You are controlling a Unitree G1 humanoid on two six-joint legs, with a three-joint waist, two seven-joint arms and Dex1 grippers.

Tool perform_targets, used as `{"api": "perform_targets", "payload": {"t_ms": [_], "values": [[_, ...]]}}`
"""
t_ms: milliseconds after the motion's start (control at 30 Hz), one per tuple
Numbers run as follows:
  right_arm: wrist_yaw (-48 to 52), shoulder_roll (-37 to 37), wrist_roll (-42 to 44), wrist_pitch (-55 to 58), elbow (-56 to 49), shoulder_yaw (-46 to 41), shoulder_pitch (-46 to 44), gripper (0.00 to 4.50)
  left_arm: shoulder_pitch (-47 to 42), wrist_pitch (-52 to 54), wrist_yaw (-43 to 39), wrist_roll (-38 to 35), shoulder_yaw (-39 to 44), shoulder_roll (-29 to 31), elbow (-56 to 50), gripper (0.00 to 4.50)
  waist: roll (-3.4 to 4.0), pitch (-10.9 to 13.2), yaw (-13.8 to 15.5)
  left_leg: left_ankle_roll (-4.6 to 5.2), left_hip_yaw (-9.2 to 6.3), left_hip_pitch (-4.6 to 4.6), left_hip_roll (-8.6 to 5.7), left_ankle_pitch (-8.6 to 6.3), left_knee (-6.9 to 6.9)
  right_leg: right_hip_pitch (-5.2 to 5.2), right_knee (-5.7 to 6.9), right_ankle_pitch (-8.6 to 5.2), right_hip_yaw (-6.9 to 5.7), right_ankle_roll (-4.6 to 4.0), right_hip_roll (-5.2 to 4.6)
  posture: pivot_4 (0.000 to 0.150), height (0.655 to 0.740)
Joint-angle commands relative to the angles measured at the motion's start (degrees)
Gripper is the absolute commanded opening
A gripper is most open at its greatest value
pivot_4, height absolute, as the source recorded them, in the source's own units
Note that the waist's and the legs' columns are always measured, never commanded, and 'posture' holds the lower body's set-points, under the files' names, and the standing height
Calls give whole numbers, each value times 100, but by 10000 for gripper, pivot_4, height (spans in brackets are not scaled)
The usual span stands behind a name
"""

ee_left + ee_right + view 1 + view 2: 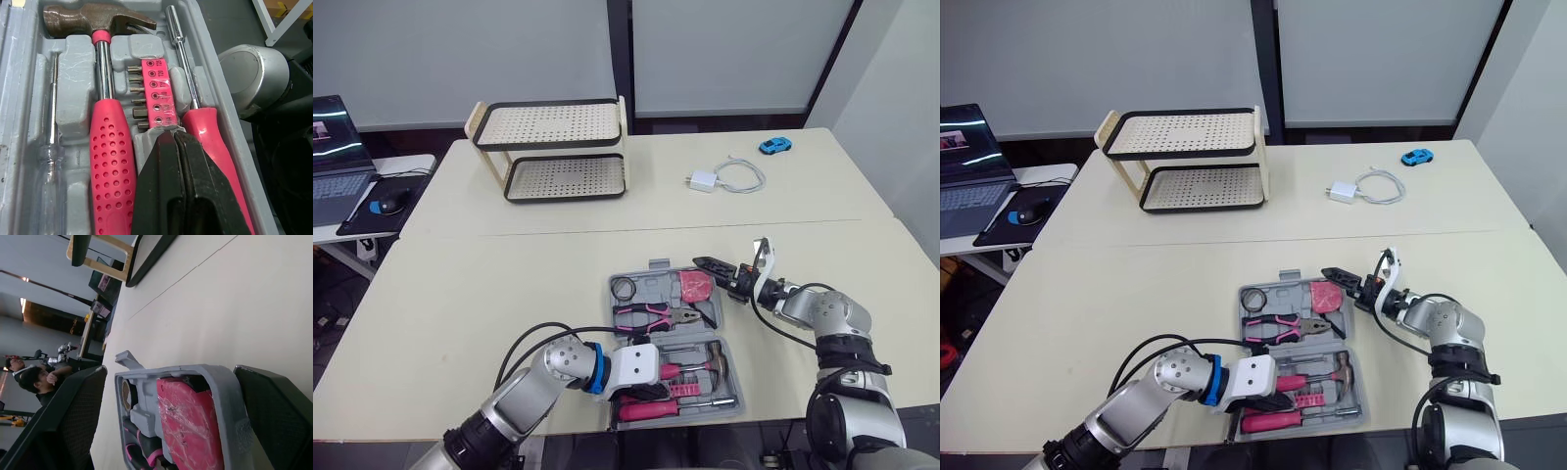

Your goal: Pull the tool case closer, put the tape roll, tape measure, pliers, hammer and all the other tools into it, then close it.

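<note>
The grey tool case (pixel 613 294) lies open near the table's front edge. In it are the tape roll (pixel 625 287), the pink tape measure (pixel 693 286), pink-handled pliers (pixel 656 315), the hammer (pixel 105 147), a pink bit holder (pixel 155 93), a pink screwdriver (pixel 210 132) and a clear-handled screwdriver (pixel 49 161). My left gripper (pixel 171 133) is shut, its tips low over the case's front half at the end of the bit holder, between hammer handle and pink screwdriver. My right gripper (pixel 717 274) is open at the case's far right corner, one finger (pixel 73 416) on each side of the tape measure (pixel 188 426).
A two-tier perforated rack (pixel 558 147) stands at the back left of the table. A white charger with cable (pixel 724 178) and a blue toy car (pixel 774 145) lie at the back right. A laptop (pixel 337 157) sits on a side desk to the left.
</note>
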Motion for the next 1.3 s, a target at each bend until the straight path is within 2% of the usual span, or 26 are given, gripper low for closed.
{"api": "perform_targets", "payload": {"t_ms": [33, 433, 567, 733, 900, 1067, 1233, 1300], "values": [[41, -69, 376, 207, -553, -128, 66, 44557, 25, 8, 88, 224, -19, 122, 228, 0, 0, 0, 6, 0, 0, 0, 0, 0, 0, 0, 0, 0, 0, 0, 0, 1500, 7400], [-322, -142, 1334, 1153, -2026, -379, 707, 44557, 193, -249, 216, 223, 108, 202, 54, 0, 1, 1, 5, 1, -2, -6, 3, -1, -1, -5, -1, 0, 0, 0, 0, 1500, 7400], [-478, -189, 1693, 1444, -2420, -504, 875, 44557, 374, -133, 244, -79, 393, 283, -354, 0, 2, 1, -4, 2, -1, -7, 5, -1, -2, -8, 0, 0, 0, 0, 1, 1500, 7400], [-779, -190, 2154, 1701, -2819, -694, 1030, 44557, 1138, 129, 40, -780, 1183, 968, -1546, 0, 6, 4, -15, 2, -1, -27, 17, -1, -6, -32, 3, 0, 3, 0, 1, 1500, 7400], [-1126, -212, 2780, 2111, -3369, -752, 1319, 44557, 2221, 117, -89, -1215, 2313, 1863, -2077, 0, 16, 11, 2, 2, 2, -42, 18, -1, -9, -45, -3, -1, 5, -1, -3, 1500, 7400], [-1507, -624, 3989, 2521, -4204, -818, 1943, 44557, 3284, -719, -196, -901, 3326, 2556, -1081, 0, 22, 14, 17, 2, 6, -38, 21, -1, -29, -46, -7, -3, 1, -5, -2, 1500, 7400], [-1937, -1455, 5180, 2227, -4808, -627, 2614, 44557, 3044, -776, 73, -800, 3364, 2375, -517, 0, 21, 23, 50, 3, 15, -34, 15, 1, -58, -44, -14, -3, -2, -5, -14, 1500, 7400], [-1919, -1887, 5164, 2085, -5150, -548, 2777, 44557, 2870, -731, 163, -750, 3253, 2246, -497, 0, 13, 27, 49, 3, 16, -33, 14, 1, -57, -40, -16, -3, -3, -5, -16, 1500, 7400]]}}
